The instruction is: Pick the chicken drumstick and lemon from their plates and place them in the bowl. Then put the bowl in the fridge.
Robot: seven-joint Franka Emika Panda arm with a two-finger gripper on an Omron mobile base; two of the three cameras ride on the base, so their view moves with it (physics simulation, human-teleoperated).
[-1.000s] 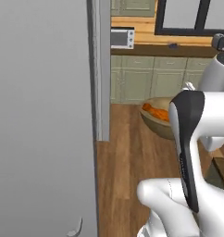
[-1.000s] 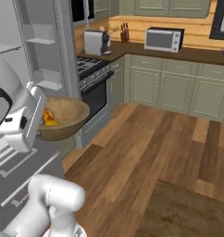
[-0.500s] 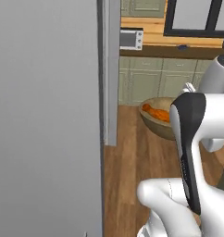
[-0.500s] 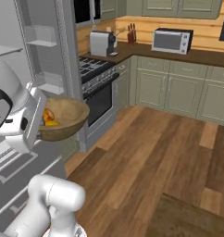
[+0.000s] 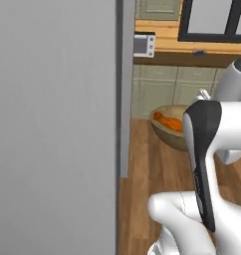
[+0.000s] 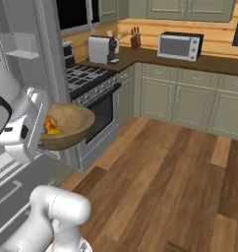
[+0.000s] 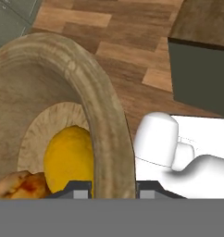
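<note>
Bowl (image 6: pixel 67 125): round, deep, light tan wood with thick walls. Held in the air above the wood floor (image 6: pixel 160 172), level, just beside the stove front in the right base view; in the left base view it sits past the edge of the grey fridge door (image 5: pixel 53 129), partly behind the arm.

Hand (image 7: pixel 111 190): nearly closed, its two dark tips pinching the bowl's wall, one tip inside the bowl and one outside, as the hand view shows. In the right base view the white wrist meets the bowl at its left rim.

Lemon (image 7: pixel 70 159): yellow, rounded, lying on the bowl's bottom against the near wall. It also shows as a yellow patch inside the bowl in the right base view.

Chicken drumstick (image 7: pixel 19 185): glossy orange-brown, in the bowl, touching the lemon at the lower left of the hand view. In the left base view it appears as an orange piece lying across the inside of the bowl.

Fridge (image 6: pixel 20 64): tall, light grey, at the left of the right base view, with a white door shelf near the top and pale drawers low down beside the arm.

Surroundings: stove (image 6: pixel 91 93) with dark oven door; sage-green cabinets (image 6: pixel 190 106) under a dark counter (image 6: pixel 209 63); microwave (image 6: pixel 180 46), coffee machine and knife block (image 6: pixel 135 38) standing on that counter.
</note>
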